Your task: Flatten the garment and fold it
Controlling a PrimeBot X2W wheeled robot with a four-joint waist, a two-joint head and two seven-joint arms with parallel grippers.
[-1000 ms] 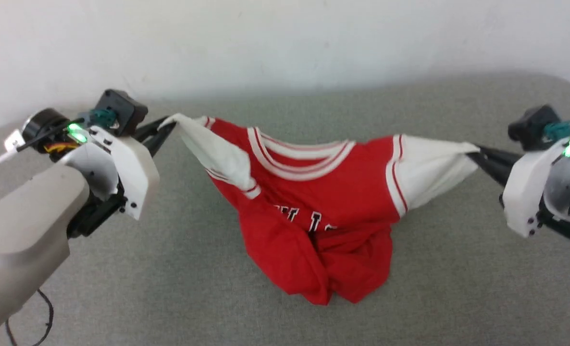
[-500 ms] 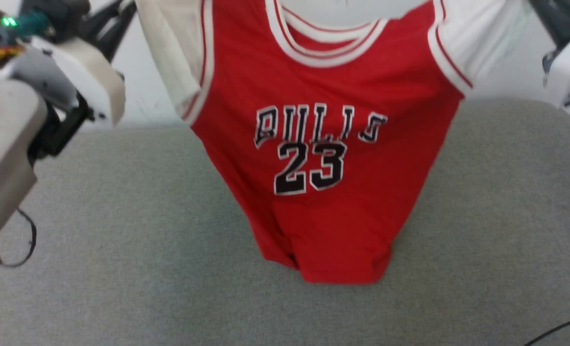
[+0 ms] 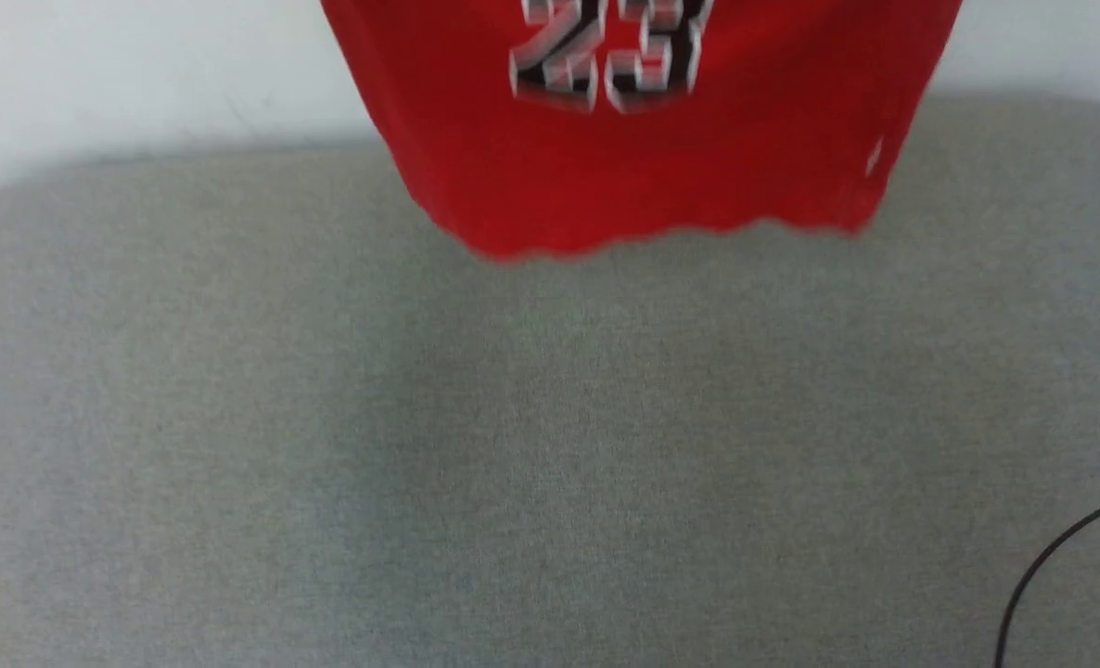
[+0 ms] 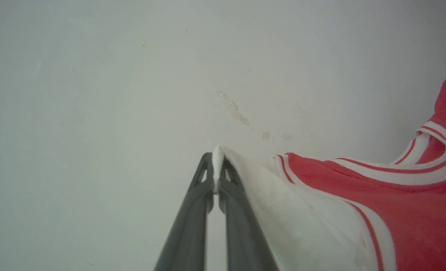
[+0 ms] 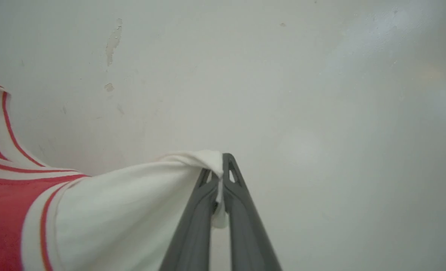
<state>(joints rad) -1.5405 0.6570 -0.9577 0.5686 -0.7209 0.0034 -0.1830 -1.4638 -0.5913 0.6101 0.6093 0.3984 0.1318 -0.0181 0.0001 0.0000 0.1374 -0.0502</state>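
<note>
L hand, R hand pinch garment; head: hem.

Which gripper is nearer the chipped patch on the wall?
Left, apparently. The left gripper, clamped on the shirt, points just below the patch; the right gripper, also on the shirt, has it far off to its upper left.
</note>
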